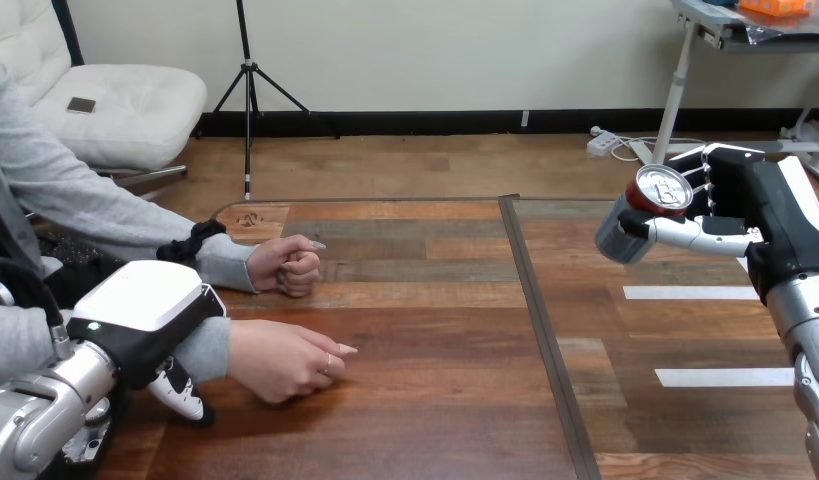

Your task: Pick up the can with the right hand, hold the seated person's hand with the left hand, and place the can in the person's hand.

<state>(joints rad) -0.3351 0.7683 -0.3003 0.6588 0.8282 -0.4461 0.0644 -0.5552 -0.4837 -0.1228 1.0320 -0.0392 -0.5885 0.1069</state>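
A can [640,213] with a red rim and grey body hangs tilted above the table's right half, its top facing up toward me. My right hand [760,215] is shut on it, fingers wrapped behind it and the thumb across its front. At the lower left, my left hand [145,310] lies back-up over the grey-sleeved wrist of the person's nearer hand [285,360]. That hand rests palm down on the table, loosely curled. The hold on the wrist is hidden under my hand's shell. The person's farther hand [290,265] is a fist on the table.
The wooden table [435,400] has a dark seam strip [540,330] running front to back between the person's hands and the can. Two white tape strips [690,293] lie on its right half, below my right arm.
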